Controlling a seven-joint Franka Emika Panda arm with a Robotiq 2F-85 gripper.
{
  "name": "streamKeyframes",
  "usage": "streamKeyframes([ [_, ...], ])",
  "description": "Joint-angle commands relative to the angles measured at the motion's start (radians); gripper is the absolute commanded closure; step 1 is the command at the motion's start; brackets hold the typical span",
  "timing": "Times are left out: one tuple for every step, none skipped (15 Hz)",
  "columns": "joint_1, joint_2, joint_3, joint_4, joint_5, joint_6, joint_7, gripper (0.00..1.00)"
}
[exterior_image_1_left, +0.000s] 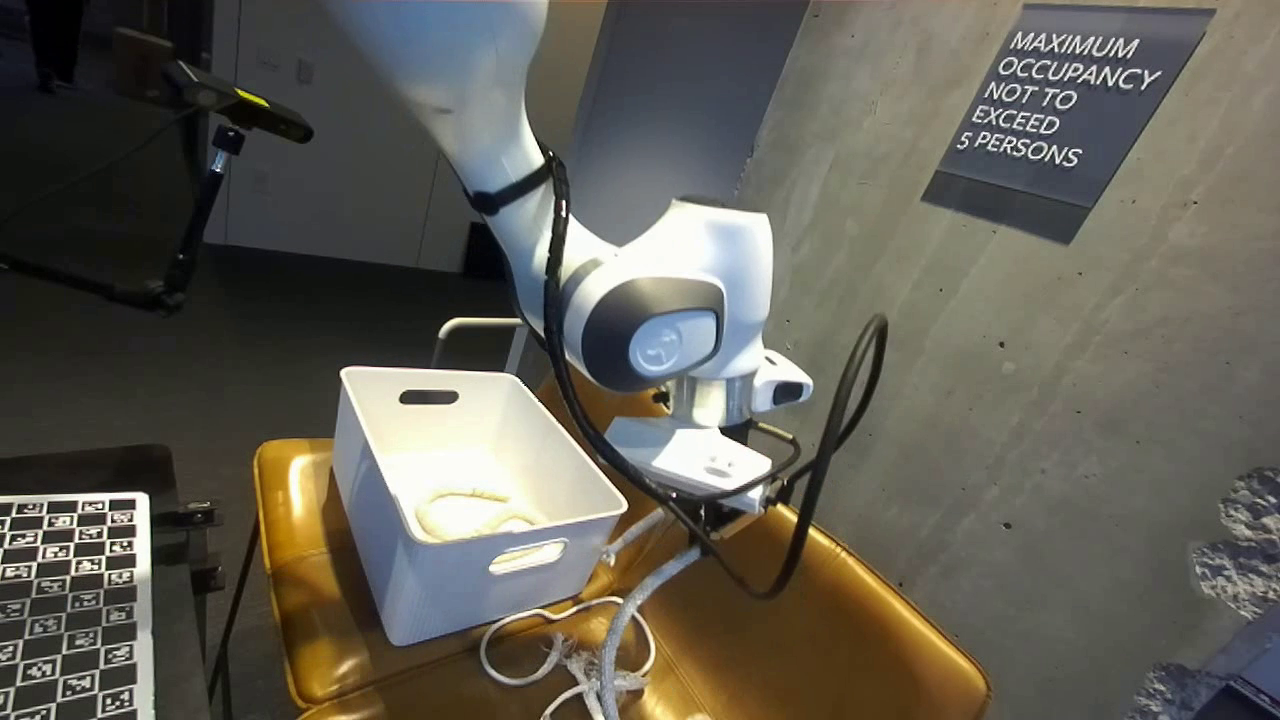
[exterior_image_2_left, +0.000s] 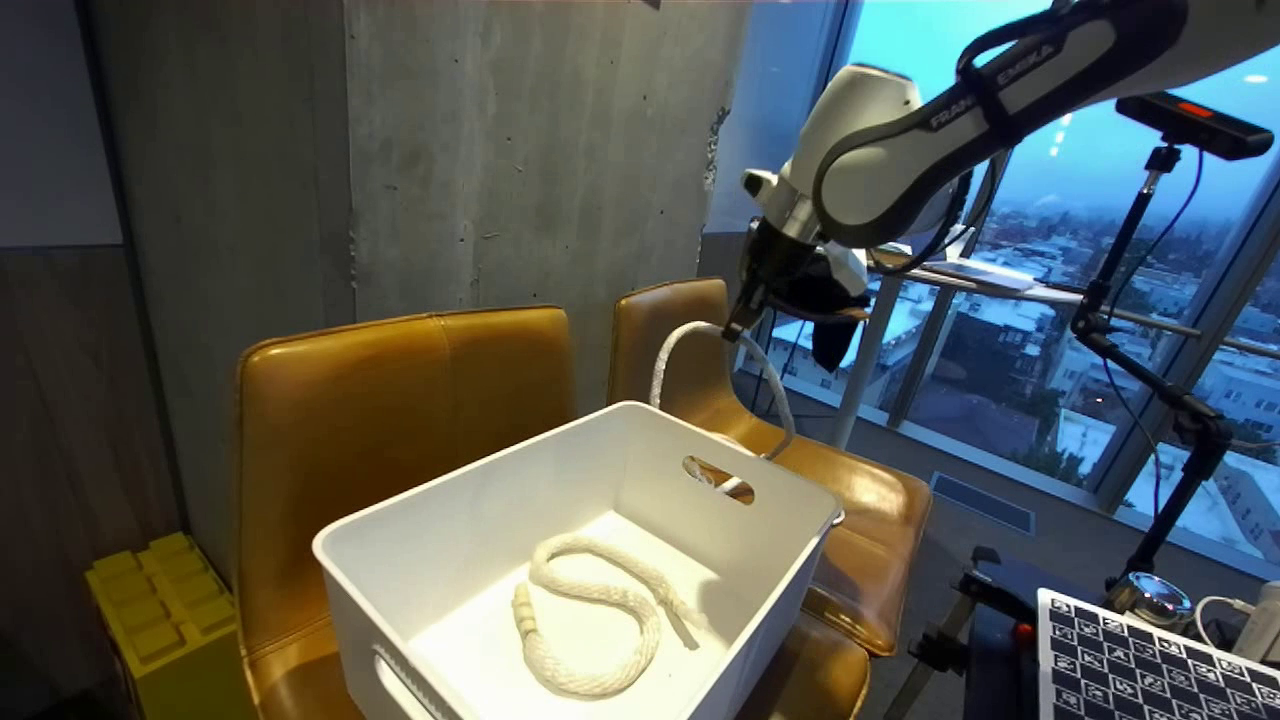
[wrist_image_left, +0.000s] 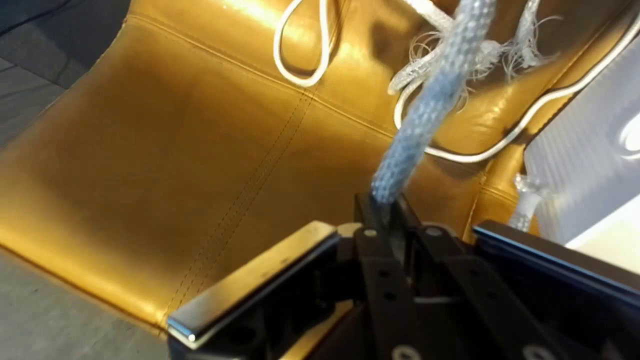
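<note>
My gripper (wrist_image_left: 387, 207) is shut on a grey braided rope (wrist_image_left: 425, 125). In an exterior view the gripper (exterior_image_2_left: 738, 328) holds the rope (exterior_image_2_left: 776, 390) at the top of an arch, with both sides hanging down beside the white box (exterior_image_2_left: 760, 545). The rope (exterior_image_1_left: 640, 590) also hangs below the gripper in an exterior view, where the fingertips are mostly hidden. A thin white cord (wrist_image_left: 465, 158) and frayed rope ends (wrist_image_left: 480, 57) lie on the tan leather seat (wrist_image_left: 165, 165) below. A cream rope (exterior_image_2_left: 645, 645) lies curled inside the box.
The white box (exterior_image_1_left: 480, 590) stands on tan chairs (exterior_image_1_left: 830, 620) beside a concrete wall (exterior_image_1_left: 1000, 350). A checkered marker board (exterior_image_1_left: 75, 600) lies on a dark stand nearby. A camera on an arm (exterior_image_2_left: 1195, 125) stands near the windows. A yellow block-shaped object (exterior_image_2_left: 165, 610) is by the chair.
</note>
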Motion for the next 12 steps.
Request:
streamKeyframes([
  [0.011,-0.237,-0.012,-0.199,-0.042,0.022,0.033,0.97],
  [0.013,-0.291,-0.011,-0.231,-0.039,0.015,0.035,0.97],
  [0.018,-0.346,-0.011,-0.26,-0.038,0.008,0.037,0.97],
  [0.025,-0.4,-0.01,-0.288,-0.036,-0.001,0.04,0.97],
  [0.036,-0.45,-0.008,-0.306,-0.034,-0.01,0.045,0.97],
  [0.05,-0.499,-0.004,-0.32,-0.033,-0.022,0.052,0.97],
  [0.068,-0.539,0.002,-0.324,-0.026,-0.036,0.06,0.97],
  [0.086,-0.568,0.01,-0.322,-0.015,-0.051,0.064,0.97],
  [0.109,-0.574,0.014,-0.307,-0.015,-0.054,0.082,0.97],
  [0.13,-0.581,0.018,-0.288,-0.018,-0.073,0.1,0.97],
  [0.15,-0.583,0.025,-0.26,-0.016,-0.096,0.118,0.97],
  [0.172,-0.59,0.034,-0.235,-0.014,-0.12,0.136,0.97],
])
